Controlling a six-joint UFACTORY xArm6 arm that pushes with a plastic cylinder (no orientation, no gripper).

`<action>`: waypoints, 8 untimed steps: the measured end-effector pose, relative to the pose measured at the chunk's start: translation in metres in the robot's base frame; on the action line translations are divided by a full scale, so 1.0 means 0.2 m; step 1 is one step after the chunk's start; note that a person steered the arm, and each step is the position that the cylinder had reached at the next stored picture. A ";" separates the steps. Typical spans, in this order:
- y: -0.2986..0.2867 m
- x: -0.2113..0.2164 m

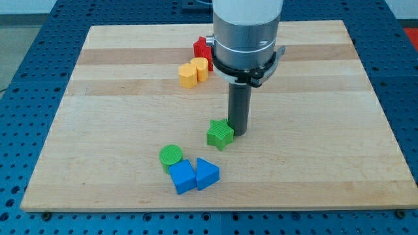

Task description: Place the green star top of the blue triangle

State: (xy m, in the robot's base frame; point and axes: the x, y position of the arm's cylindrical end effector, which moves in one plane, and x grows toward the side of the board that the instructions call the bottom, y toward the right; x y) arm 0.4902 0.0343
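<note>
Landmark: green star (220, 134), mid-tabletop (326, 163). Toward the view's lower left of it lie a green cylinder (170, 155), a blue cube (183, 176) and the blue triangle (207, 173), the last two touching, all apart from the star. Toward its upper left: two yellow blocks (193, 72), a red block (202, 47). Just right of the star, touching it: my tip (238, 133). I carry no hand, only this rod.

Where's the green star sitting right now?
The green star sits near the board's middle, touching my tip on its left side, up and right of the blue triangle.
</note>
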 end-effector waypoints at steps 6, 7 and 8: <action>-0.21 0.01; -0.03 0.02; -0.02 0.09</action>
State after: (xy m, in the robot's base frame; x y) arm 0.5077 0.0293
